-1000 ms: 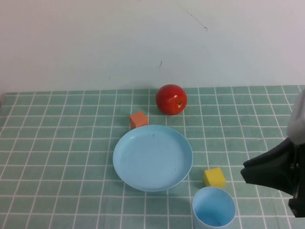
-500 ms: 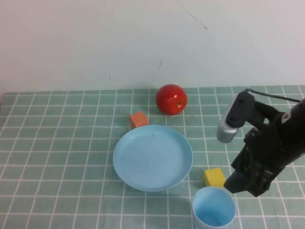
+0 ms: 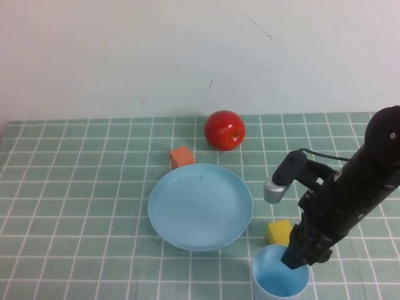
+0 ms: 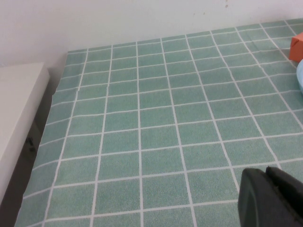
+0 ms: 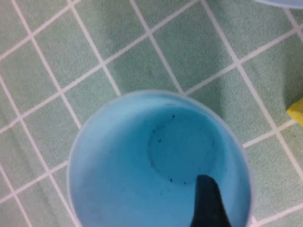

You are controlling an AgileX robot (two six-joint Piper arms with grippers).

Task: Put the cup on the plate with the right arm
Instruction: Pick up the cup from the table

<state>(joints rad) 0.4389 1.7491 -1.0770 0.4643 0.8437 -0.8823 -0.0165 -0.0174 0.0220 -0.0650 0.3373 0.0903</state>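
Note:
The light blue cup (image 3: 273, 280) stands upright at the table's front edge, right of the light blue plate (image 3: 200, 206). My right gripper (image 3: 300, 262) points down over the cup's right rim. In the right wrist view one dark finger (image 5: 207, 198) reaches inside the cup (image 5: 142, 156) close to its wall; the other finger is out of view, so the jaws stand apart and hold nothing. The cup is empty. My left gripper (image 4: 266, 176) shows only in the left wrist view, shut and empty, above bare tablecloth at the left.
A red apple (image 3: 225, 130) sits behind the plate. An orange cube (image 3: 181, 157) touches the plate's far left rim. A yellow cube (image 3: 281, 232) lies just behind the cup, beside the right arm. A white ledge (image 4: 19, 109) borders the table's left.
My right arm has swung in from the right edge, moving left and down, until its gripper sits over the cup with a finger inside. The cup, plate and cubes have not moved.

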